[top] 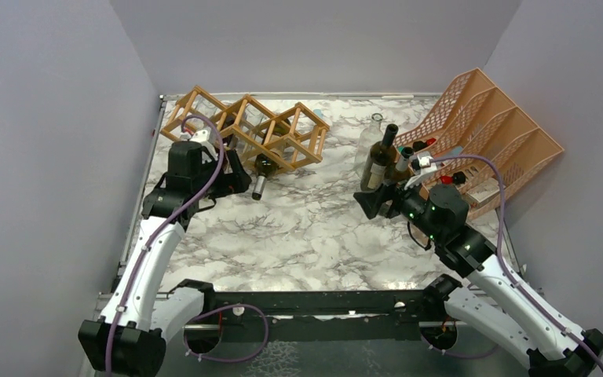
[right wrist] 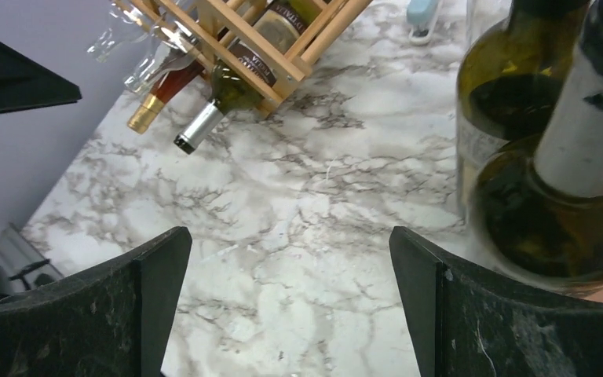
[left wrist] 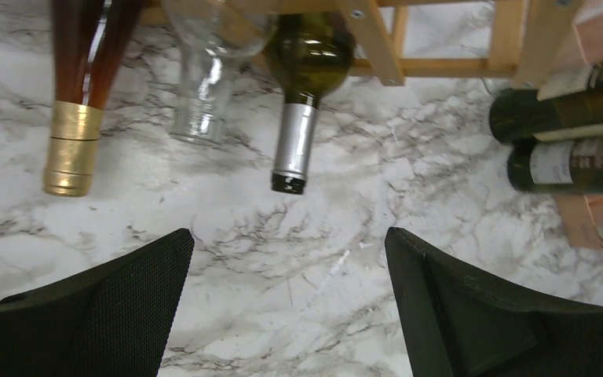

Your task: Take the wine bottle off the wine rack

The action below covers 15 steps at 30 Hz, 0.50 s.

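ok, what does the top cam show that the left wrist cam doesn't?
Top only: the whole wine rack, both arms, and the right gripper open beside the standing bottles.
Left wrist only: the gold-capped neck of an amber bottle, which does not show from above.
Both: the green bottle with the silver neck sticking out of the rack, and the marble table.

Table: white marble pattern, grey veins.
- Wine rack stands on it just ahead of the left gripper.
- Dark green bottle and second dark bottle stand upright close beside the right gripper.
- Clear glass bottle stands beyond those.
- Peach mesh organizer sits farther to that gripper's right.
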Available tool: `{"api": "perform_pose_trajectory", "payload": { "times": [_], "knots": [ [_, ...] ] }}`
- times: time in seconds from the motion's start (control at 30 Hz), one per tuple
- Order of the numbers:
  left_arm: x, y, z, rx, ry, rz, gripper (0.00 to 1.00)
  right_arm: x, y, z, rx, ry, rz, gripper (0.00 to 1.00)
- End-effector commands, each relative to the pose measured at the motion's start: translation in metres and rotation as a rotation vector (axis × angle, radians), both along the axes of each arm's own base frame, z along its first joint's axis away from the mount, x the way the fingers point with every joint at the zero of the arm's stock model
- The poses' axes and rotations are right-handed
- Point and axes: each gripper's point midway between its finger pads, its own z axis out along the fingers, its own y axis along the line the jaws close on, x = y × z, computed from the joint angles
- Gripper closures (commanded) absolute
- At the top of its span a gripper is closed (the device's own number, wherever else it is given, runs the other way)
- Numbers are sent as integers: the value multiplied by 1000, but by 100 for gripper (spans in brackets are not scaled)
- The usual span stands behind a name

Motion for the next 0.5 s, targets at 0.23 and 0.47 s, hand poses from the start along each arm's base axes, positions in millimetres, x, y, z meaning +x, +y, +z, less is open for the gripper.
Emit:
{"api": "perform_pose_trajectory", "payload": {
  "times": [0.23,0.47],
  "knots": [
    [45,36,-18,-159,-106,65,1,-12,-14,18,129,99,-91,0],
    [66,34,-27,-336,-147,-1,5,-39,1,45,64,-149,150,0]
  ]
}}
